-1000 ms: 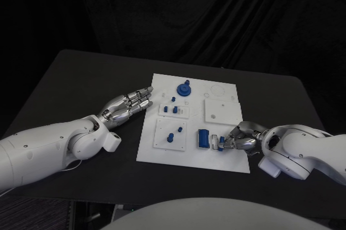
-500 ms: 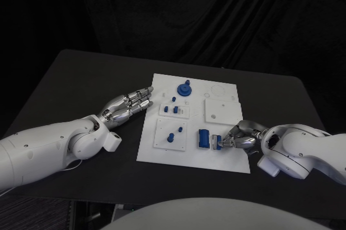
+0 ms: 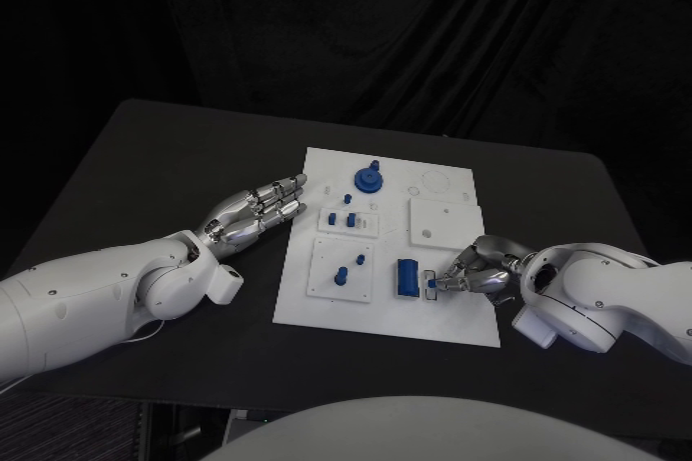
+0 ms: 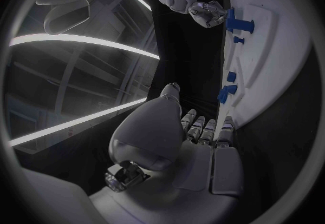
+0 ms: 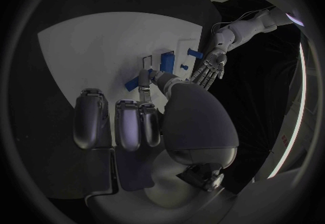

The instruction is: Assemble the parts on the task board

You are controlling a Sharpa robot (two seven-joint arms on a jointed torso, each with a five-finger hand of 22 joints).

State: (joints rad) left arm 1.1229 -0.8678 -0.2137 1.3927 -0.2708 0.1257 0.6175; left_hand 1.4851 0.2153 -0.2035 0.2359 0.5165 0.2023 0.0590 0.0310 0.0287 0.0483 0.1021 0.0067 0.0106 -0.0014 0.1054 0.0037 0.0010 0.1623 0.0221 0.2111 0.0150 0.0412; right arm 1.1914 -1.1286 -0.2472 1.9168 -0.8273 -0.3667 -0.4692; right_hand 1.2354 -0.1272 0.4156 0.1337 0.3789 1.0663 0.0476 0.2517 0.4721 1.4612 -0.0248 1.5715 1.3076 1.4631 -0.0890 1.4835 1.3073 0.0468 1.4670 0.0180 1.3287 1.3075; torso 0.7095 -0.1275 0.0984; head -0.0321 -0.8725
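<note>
- The black table point(image 3: 159, 161) carries the white task board point(image 3: 433, 321) at its middle.
- The left hand point(image 3: 257, 213) hovers just beside the board's left edge, fingers straight and close together, holding nothing.
- The right hand point(image 3: 473, 271) sits over the board's near right part, fingertips pinching a small blue part point(image 3: 438, 284).
- A blue block point(image 3: 408, 278) lies just beside that pinched part.

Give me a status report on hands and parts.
Left hand open beside task board. Right hand pinching small blue part near blue block. Nothing obstructing.
</note>
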